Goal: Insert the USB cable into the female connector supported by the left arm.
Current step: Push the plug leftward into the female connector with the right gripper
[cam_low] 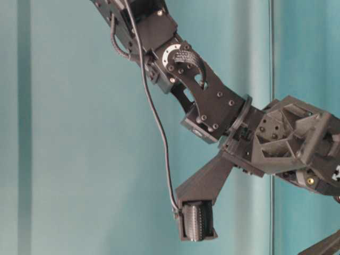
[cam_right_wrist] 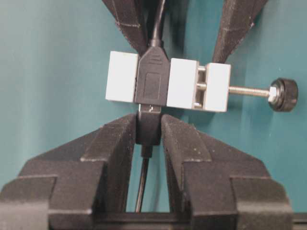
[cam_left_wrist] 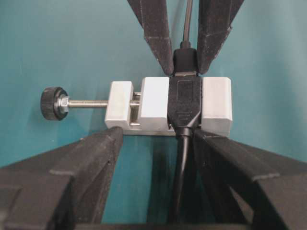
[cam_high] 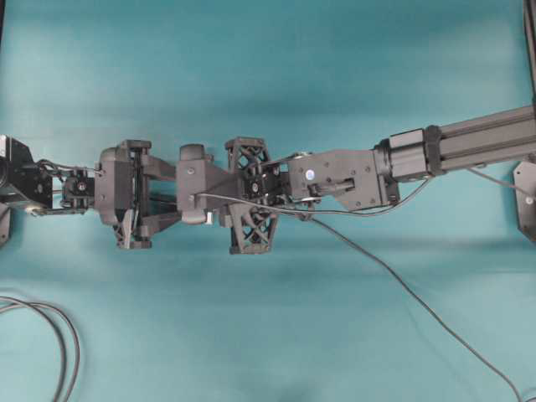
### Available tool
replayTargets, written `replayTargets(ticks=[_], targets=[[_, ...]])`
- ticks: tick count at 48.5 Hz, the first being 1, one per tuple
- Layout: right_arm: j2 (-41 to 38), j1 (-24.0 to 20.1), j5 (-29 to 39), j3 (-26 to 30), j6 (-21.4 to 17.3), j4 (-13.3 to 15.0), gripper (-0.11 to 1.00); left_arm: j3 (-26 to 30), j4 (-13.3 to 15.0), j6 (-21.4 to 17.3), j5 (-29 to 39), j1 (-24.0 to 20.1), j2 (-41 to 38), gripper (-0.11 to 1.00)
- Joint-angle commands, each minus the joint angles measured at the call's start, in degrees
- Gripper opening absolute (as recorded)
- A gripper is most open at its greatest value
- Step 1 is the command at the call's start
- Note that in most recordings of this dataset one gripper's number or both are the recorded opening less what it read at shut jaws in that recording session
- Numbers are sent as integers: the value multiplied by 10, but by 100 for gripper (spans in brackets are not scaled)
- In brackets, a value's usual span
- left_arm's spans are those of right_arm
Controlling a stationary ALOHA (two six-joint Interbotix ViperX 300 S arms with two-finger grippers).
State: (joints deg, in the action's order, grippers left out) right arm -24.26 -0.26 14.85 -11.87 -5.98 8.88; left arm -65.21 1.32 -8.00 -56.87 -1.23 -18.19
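Overhead, both black arms meet mid-frame over the teal table (cam_high: 268, 67), hiding the female connector (cam_right_wrist: 168, 81). The right wrist view shows that white block centre-frame, right tool (cam_right_wrist: 148, 132) pinching the USB cable (cam_right_wrist: 147, 125); left tool (cam_left_wrist: 158, 136) spread, cradling the block.

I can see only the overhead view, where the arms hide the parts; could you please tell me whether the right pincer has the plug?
Observer: Yes. In the right wrist view the right pincer is closed on the black plug of the thin dark grey USB cable.
Operator: Thank you. Is the plug fully seated?
Observer: Not quite, as far as I can see. A sliver of silver tip shows at the mouth of the female connector, a small white rectangular block with a black band.
Operator: Is that block supported?
Observer: Yes. The left pincer holds it, fingers spread wide against the block's edge.
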Motion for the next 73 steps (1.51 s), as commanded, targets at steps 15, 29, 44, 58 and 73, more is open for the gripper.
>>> replayTargets(ticks=[15, 29, 44, 58, 73], targets=[[7, 12, -14, 40, 9, 2, 22, 94, 0, 4, 2, 4, -8, 72], [7, 12, -15, 47, 6, 2, 21, 104, 1, 4, 3, 4, -8, 72], [7, 12, -14, 49, 1, 2, 22, 109, 1, 3, 3, -4, -8, 72], [7, 12, -13, 49, -11, 2, 21, 125, 3, 2, 4, -5, -8, 72], [7, 11, -12, 49, -37, 2, 22, 138, 6, 1, 16, -9, -9, 72]])
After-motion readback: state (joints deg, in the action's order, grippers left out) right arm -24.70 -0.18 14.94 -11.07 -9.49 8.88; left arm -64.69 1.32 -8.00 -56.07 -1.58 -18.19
